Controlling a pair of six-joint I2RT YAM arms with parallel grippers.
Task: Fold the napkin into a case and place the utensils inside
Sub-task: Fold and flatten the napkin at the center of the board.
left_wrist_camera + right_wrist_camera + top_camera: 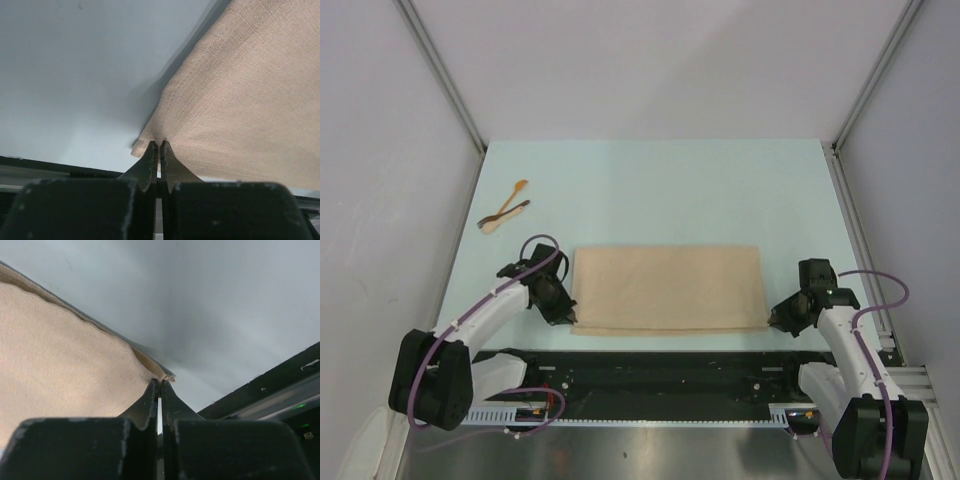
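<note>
You are mid-fold: your left hand (pixel 158 145) and right hand (pixel 160 382) each pinch a near corner of the napkin (pixel 667 288), a wide rectangle on the surface (pixel 650 190). Next, let go of both corners; utensils (pixel 505 213) lie far-left.

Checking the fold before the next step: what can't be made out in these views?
- Top view: utensils too small to tell their kinds.
- Top view: near corners of napkin hidden under left gripper and right gripper.
- Wrist views: utensils out of frame; most of napkin cut off by edges.
</note>
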